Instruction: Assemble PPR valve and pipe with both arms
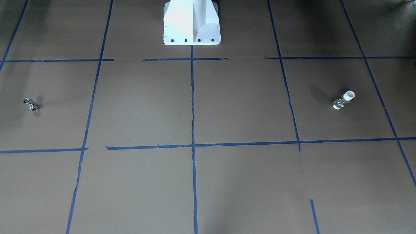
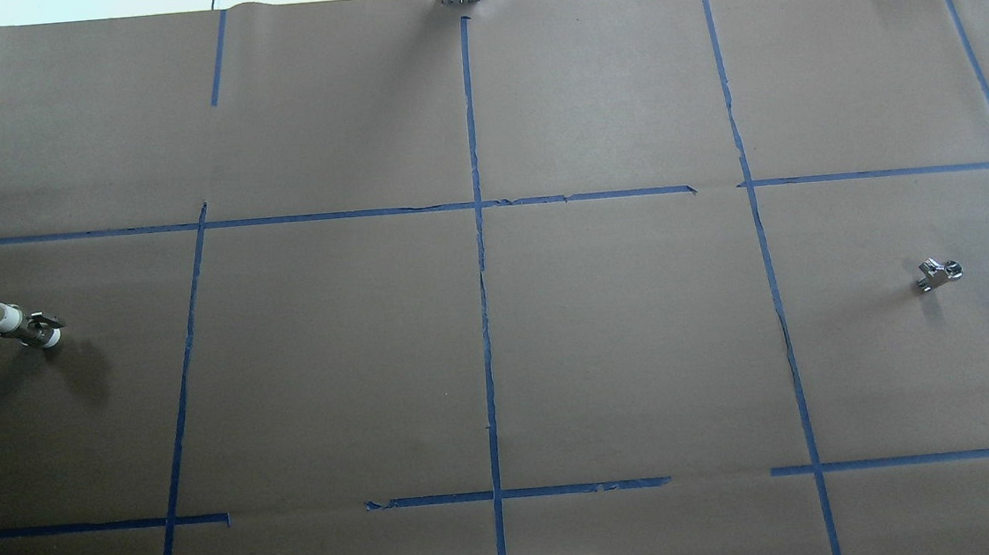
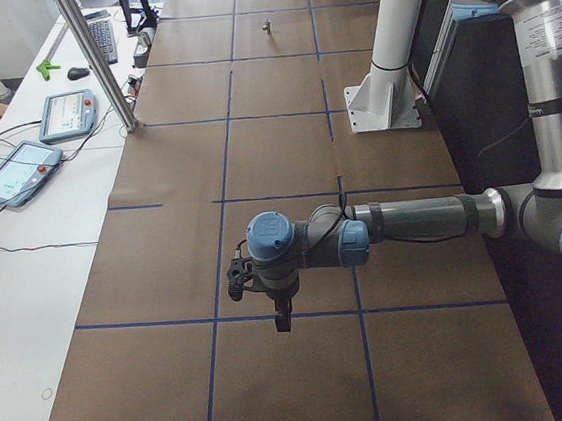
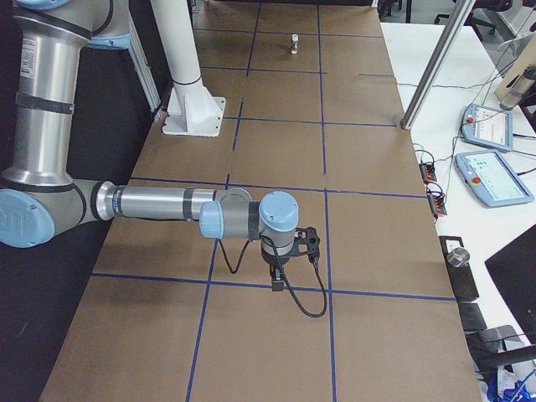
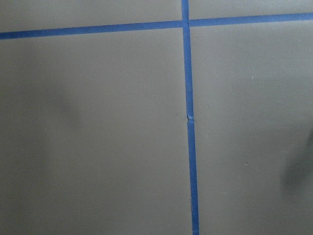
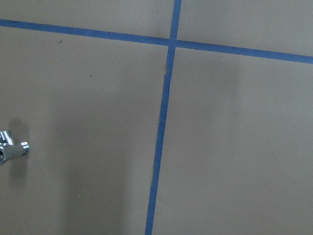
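Note:
A small chrome valve (image 2: 935, 274) lies on the brown table on my right side. It also shows in the front view (image 1: 31, 104), at the left edge of the right wrist view (image 6: 10, 149), and far off in the left side view (image 3: 265, 27). A short white pipe piece with a metal collar (image 2: 22, 325) lies on my left side, and shows in the front view (image 1: 344, 100) and far off in the right side view (image 4: 295, 42). My left gripper (image 3: 282, 319) and right gripper (image 4: 276, 281) show only in the side views, above the table; I cannot tell whether they are open or shut.
The white pedestal (image 1: 191, 22) stands at the table's robot-side edge. Blue tape lines (image 2: 479, 252) divide the brown paper into squares. Tablets (image 3: 15, 170) and cables lie on the white side bench, and a metal post (image 3: 94, 59) stands at its edge.

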Tool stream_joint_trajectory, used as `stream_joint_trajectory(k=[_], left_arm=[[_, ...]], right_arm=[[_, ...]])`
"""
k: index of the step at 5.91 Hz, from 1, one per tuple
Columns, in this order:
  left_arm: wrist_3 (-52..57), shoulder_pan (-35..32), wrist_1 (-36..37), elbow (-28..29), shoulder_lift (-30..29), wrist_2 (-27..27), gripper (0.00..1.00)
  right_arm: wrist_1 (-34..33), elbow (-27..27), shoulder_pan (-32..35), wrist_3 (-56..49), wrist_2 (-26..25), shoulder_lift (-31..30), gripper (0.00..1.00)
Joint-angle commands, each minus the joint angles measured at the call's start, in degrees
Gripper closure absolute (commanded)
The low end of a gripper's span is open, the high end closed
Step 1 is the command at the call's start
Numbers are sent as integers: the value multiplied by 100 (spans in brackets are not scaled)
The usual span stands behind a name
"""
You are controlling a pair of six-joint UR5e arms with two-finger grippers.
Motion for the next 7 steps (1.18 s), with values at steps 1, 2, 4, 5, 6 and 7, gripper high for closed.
stream_joint_trajectory(k=[1, 2, 4, 5, 6, 7], left_arm=[[0, 0, -23, 16, 16, -10, 0], [0, 9, 3, -62, 34, -45, 0], [-70, 26, -41, -54, -44, -27, 0], [-53, 35, -93, -28, -384, -19, 0], [-61, 35, -111, 77, -527, -19, 0], [-35, 44, -250, -61, -572, -62, 0]], right_arm=[[12, 0, -9, 0, 4, -17, 0], [12, 0, -18, 9, 4, -17, 0], [12, 9, -27, 9, 13, -17, 0], [12, 9, -27, 9, 56, -17, 0], [21, 9, -27, 0, 65, -17, 0], [21, 9, -27, 9, 66, -17, 0]])
